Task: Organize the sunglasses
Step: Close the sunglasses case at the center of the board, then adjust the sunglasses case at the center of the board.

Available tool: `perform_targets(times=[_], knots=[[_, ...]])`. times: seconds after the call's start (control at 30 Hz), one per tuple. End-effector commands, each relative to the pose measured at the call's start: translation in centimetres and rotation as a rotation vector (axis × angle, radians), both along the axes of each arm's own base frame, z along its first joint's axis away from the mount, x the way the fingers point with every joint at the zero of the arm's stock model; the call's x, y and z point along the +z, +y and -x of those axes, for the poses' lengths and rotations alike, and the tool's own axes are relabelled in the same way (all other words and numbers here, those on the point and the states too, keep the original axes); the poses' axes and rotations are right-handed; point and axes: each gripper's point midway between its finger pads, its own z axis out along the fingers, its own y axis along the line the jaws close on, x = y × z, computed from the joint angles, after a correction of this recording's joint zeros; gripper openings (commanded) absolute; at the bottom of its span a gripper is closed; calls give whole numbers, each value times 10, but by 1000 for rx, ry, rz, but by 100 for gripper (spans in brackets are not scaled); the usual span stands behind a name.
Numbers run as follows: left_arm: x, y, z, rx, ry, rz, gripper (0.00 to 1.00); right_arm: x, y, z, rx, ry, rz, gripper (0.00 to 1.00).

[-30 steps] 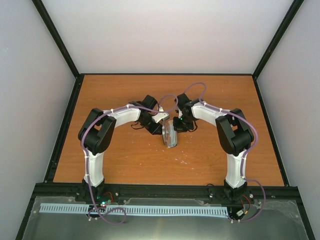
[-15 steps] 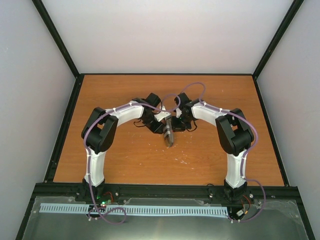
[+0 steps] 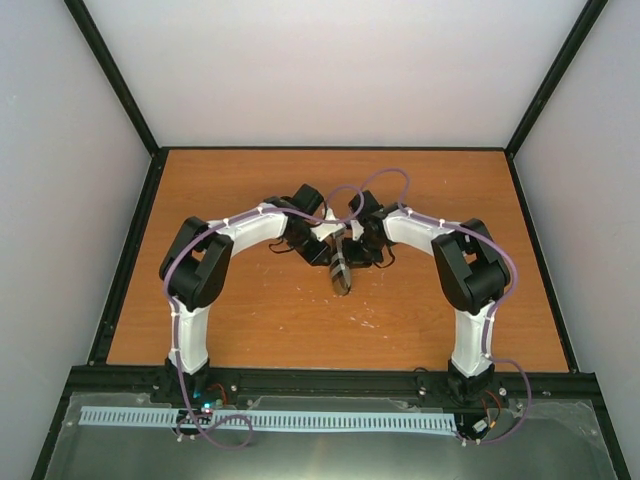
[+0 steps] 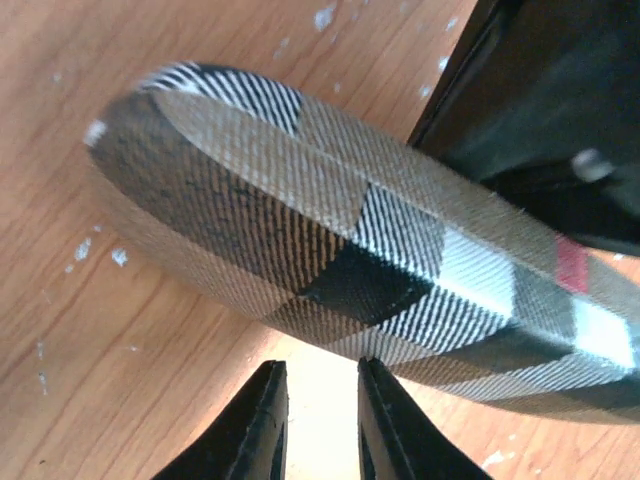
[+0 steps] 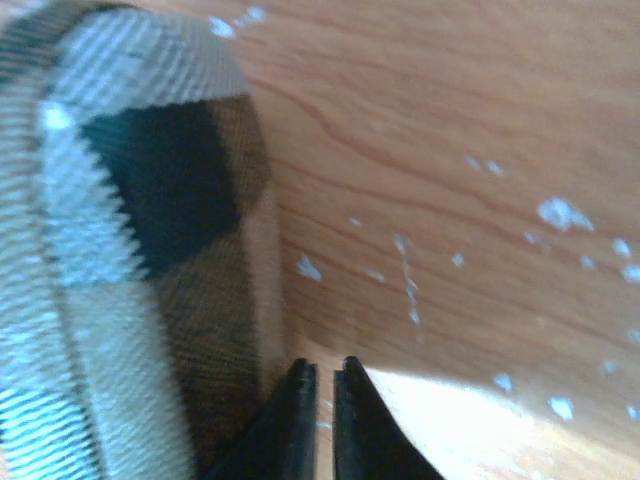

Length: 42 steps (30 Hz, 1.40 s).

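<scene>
The sunglasses are not in view in any frame. The oblong grey-brown striped case (image 3: pixel 341 272) lies mid-table between both arms. My left gripper (image 3: pixel 328 250) sits at its left side; in the left wrist view its tips (image 4: pixel 320 375) are a little apart with nothing between them, just short of the case (image 4: pixel 330 230). My right gripper (image 3: pixel 356 250) is at the case's right side; in the right wrist view its tips (image 5: pixel 322 372) are nearly together and empty, beside the case (image 5: pixel 120 250).
The orange-brown wooden table (image 3: pixel 250 310) has a black rim and grey walls around it. White specks dot the wood (image 5: pixel 560 212). The right arm's black body (image 4: pixel 540 110) shows behind the case in the left wrist view.
Both grippers have stayed in about the same places at the case. The case looks narrower and darker from above than a second ago.
</scene>
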Motion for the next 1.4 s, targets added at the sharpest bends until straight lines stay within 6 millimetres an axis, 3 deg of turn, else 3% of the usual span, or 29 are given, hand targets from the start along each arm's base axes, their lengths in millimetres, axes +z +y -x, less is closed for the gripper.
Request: perform_targets(times=[0.0,0.13,0.33,0.53,0.63,0.83,1.17,1.37], knots=[[50,-31,-16,-57,-189,140,24,10,-12,16,20,5,22,13],[57,-27,-21,-44,-203,139,27,15,-47,14,-31,-18,113,31],[71,-15,-25,-18,-222,142,34,35,-95,4,-102,-81,239,33],[82,8,-33,27,-234,146,48,51,-119,1,-145,-142,298,32],[77,18,-41,46,-235,112,47,52,-123,2,-170,-153,276,32],[52,42,-32,52,-188,38,18,46,-118,8,-190,-146,230,28],[16,20,-26,33,-45,61,12,40,-112,11,-199,-132,183,29],[19,-9,-17,-34,-51,79,12,40,-111,11,-198,-133,172,31]])
